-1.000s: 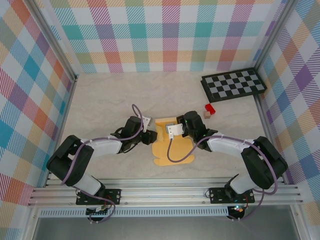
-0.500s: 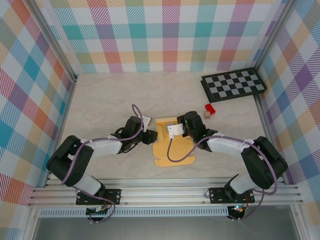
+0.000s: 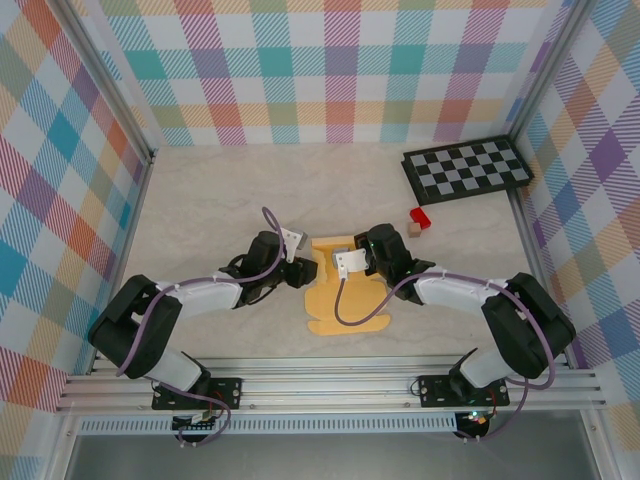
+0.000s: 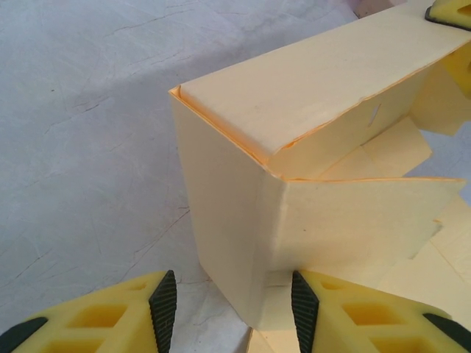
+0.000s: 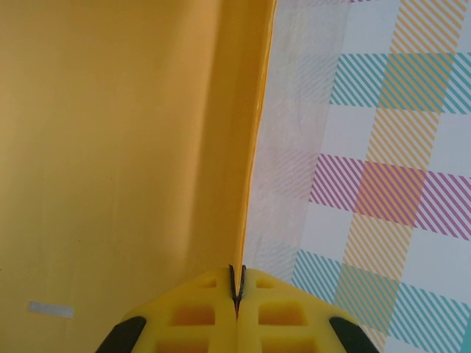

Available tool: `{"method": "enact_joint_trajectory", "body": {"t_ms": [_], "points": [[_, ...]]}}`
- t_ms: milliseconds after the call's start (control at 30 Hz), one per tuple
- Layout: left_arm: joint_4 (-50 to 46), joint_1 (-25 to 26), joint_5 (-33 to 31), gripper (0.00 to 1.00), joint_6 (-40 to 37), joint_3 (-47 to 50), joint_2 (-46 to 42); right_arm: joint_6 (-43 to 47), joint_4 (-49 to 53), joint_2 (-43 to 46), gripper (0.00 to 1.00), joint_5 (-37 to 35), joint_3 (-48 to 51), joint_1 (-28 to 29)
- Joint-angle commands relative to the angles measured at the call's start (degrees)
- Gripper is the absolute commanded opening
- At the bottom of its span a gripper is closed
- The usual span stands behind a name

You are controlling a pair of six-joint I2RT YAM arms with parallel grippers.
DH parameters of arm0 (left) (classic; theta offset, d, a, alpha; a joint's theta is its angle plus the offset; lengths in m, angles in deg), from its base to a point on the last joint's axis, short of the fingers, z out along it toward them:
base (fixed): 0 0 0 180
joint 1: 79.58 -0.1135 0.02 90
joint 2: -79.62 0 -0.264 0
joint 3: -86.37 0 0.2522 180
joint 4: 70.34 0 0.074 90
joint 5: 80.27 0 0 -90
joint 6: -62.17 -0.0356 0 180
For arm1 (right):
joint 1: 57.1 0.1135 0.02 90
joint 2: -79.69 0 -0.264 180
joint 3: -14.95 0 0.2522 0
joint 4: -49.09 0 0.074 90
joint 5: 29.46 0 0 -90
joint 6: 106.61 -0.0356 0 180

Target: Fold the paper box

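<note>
Pinching paper box [image 5: 110, 147] wall, right tool [image 5: 236, 288]; left tool [image 4: 228, 298] agape.

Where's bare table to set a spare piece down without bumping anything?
Widest: the far-left table, bordered by left wall, back wall and left arm. Also the strip between the paper box and back wall. Crowded: centre, where the left gripper and right gripper meet at the box, and far right around the checkerboard and red block.

I see checkerboard [image 3: 466, 170] in far right corner, red block [image 3: 421, 217] near it, tan cube [image 3: 413, 230] just beside block.
</note>
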Motion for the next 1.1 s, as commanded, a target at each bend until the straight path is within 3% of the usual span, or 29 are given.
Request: {"method": "enact_joint_trajectory", "body": {"t_ms": [0,633,1067], "points": [[3.0,1.18,1.12,0.5,0.96,-0.25,0.18,1.35,1.21,-0.46,0.0,0.54,1.06,0.94],[-0.92,3.31,-1.23,0.52,1.11,1.88,-3.88,1.55,1.42,-0.24,0.0,-1.04,1.56,2.14],[-1.88,4.76,-3.86,0.55,1.59,5.76,-7.17,1.8,-2.92,-0.07,0.0,-7.34,3.17,4.08]]}}
